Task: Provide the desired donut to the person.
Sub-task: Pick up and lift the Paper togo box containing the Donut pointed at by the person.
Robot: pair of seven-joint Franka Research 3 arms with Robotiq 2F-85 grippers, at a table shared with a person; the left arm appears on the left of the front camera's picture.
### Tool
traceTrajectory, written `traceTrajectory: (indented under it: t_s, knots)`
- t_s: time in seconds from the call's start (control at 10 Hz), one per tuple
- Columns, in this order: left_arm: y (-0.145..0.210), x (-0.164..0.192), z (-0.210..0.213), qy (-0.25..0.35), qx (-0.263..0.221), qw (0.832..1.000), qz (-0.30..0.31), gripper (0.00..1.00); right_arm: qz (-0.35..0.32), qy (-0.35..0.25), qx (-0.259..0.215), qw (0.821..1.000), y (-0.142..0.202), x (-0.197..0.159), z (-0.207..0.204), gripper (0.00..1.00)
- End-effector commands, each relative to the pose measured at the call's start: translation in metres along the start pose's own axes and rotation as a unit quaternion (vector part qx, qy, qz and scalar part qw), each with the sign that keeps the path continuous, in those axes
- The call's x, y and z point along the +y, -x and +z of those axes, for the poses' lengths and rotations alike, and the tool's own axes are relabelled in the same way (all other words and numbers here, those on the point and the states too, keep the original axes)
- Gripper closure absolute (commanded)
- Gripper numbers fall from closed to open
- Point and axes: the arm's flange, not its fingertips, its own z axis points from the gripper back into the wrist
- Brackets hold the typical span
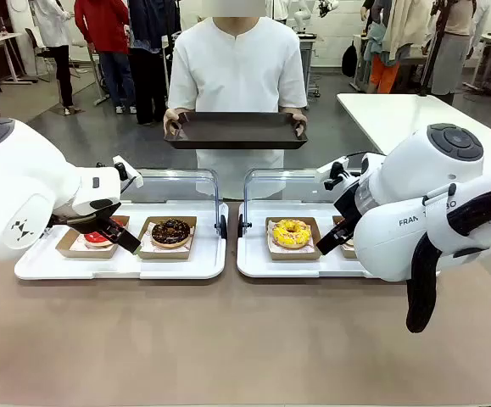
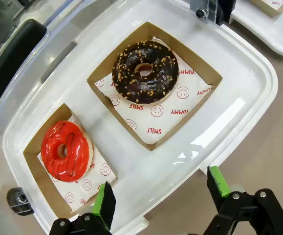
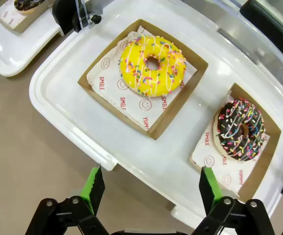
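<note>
The person (image 1: 237, 59) stands at the far side and holds a dark tray (image 1: 237, 131) in both hands. On the left white tray (image 2: 239, 98) lie a red glazed donut (image 2: 65, 151) and a chocolate donut with nut crumbs (image 2: 145, 72), each in a cardboard box. My left gripper (image 2: 161, 188) hovers open above that tray's near edge. The right white tray (image 3: 58, 93) carries a yellow sprinkled donut (image 3: 152, 65) and a chocolate sprinkled donut (image 3: 240, 129). My right gripper (image 3: 151, 182) hangs open over its near edge. Nothing marks which donut is desired.
Clear hinged lids (image 1: 177, 182) stand open behind both trays. The brown table (image 1: 228, 339) is bare on my side of the trays. A white table (image 1: 415, 114) stands at the back right. Bystanders stand far behind the person.
</note>
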Motion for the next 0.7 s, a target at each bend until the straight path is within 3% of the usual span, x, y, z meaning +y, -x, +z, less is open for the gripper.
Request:
traceTrajectory:
  t_s: [0.0, 0.6]
  knots:
    - [0.0001, -0.0001, 0.0000, 0.000, 0.000, 1.000, 0.000, 0.00, 0.000, 0.000, 0.000, 1.000, 0.0000, 0.0000, 0.0000, 0.00]
    - [0.0001, -0.0001, 0.0000, 0.000, 0.000, 1.000, 0.000, 0.00, 0.000, 0.000, 0.000, 1.000, 0.0000, 0.0000, 0.0000, 0.00]
